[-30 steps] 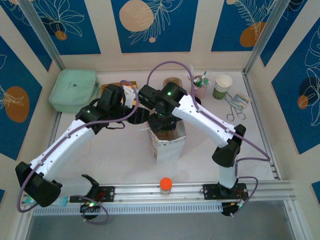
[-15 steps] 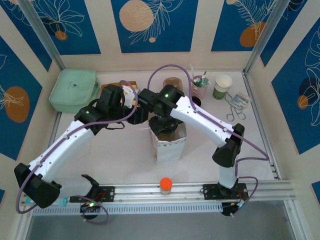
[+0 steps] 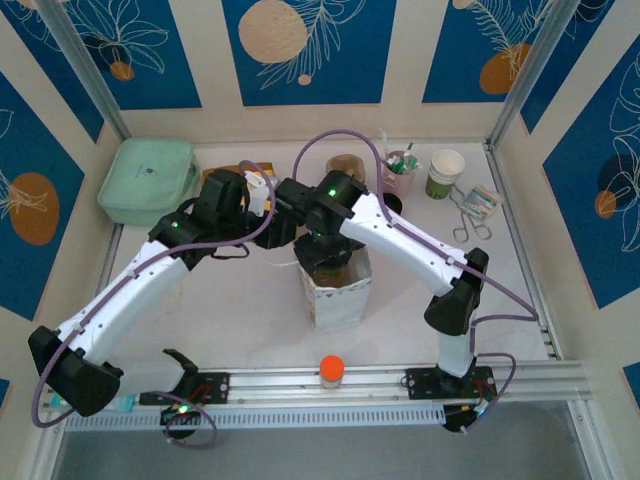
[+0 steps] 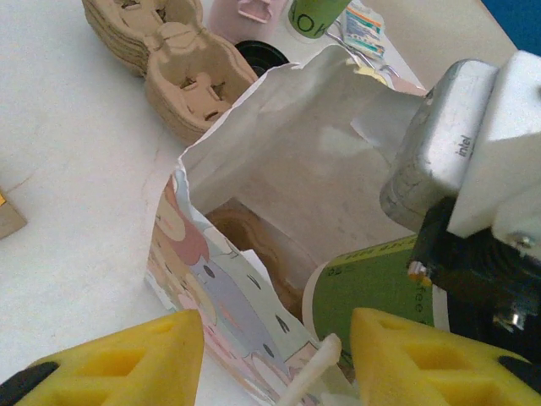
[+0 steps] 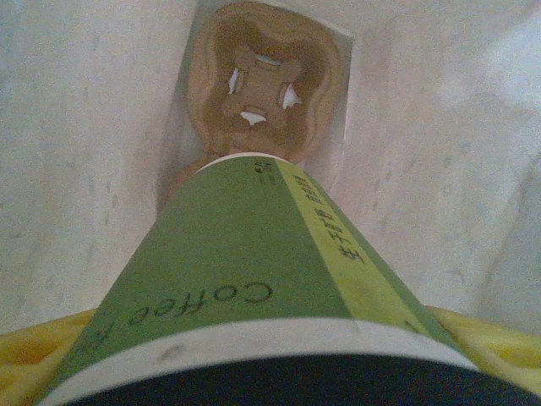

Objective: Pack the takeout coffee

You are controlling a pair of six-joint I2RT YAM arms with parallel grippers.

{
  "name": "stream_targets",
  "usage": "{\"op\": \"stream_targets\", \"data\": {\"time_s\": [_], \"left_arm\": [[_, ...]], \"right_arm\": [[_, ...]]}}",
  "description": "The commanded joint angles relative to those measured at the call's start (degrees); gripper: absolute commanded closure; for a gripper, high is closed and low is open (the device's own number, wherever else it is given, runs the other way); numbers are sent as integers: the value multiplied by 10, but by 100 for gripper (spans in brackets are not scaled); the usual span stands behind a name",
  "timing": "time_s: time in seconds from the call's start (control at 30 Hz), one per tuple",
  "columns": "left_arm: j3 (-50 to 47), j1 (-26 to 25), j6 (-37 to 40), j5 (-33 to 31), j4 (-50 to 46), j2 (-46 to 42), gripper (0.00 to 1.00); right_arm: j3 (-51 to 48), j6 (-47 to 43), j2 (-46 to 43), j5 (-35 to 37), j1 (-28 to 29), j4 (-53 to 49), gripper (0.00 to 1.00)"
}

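Step in hand: as I read it, getting the coffee cup [image 5: 237,262] down into the paper bag [image 4: 279,127]; the cup's base is already inside the bag's mouth.
Right gripper [image 5: 262,326]: clenched on the cup, one yellow finger on each side of it just below the black lid [image 5: 254,385].
Left gripper [image 4: 275,355]: its fingers stand apart, one either side of the bag's near wall. I cannot tell whether they touch the paper.
Where the cup is: between the right gripper's fingers and reaching out past the fingertips, with white bag walls close on every side of it.
Which way it points: base away from the right gripper, towards the bag's floor, and lid back towards the wrist.
Long axis: in line with the right gripper's fingers, so close to upright. A slight lean is possible and I cannot rule it out.
Beyond the base: a brown cardboard cup carrier [image 5: 262,85] lies flat on the bag's floor, straight ahead of the cup. The base looks to me short of it, though contact is hard to judge.
Next move calls for: a straight drop along the cup's own axis until the base seats in a carrier hole. The fingers should let go only then.
Risk: a snag on the bag's rim could tip the cup.
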Motion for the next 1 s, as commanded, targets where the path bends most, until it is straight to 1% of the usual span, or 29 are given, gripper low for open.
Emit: {"op": "stream_targets", "data": {"time_s": [0.0,0.07,0.2,0.37,0.53,0.67,0.73,0.87,0.97], "left_arm": [[-2,-8,-4,-1,5,-17,51],[-3,-8,-4,-1,6,-17,52],[-1,-8,-3,-3,2,-20,53],[-3,-8,0,-9,-1,-21,55],[1,-8,-2,-7,0,-14,56],[7,-8,0,-10,-4,-14,56],[11,-9,2,-15,-6,-16,56],[22,-9,9,-31,-9,-23,52],[42,-8,22,-48,-20,-21,34]], "right_arm": [[3,31,12,9,7,-71,78],[-14,42,13,22,3,-72,78],[-47,58,5,24,-12,-60,78],[-57,62,-10,18,-16,-42,78],[-57,50,-15,-11,-10,-20,78],[-77,43,-34,-50,-7,17,78],[-91,46,-41,-53,-7,25,78],[-112,65,-39,-33,-8,16,78],[-127,71,-45,-31,-6,26,79]]}}
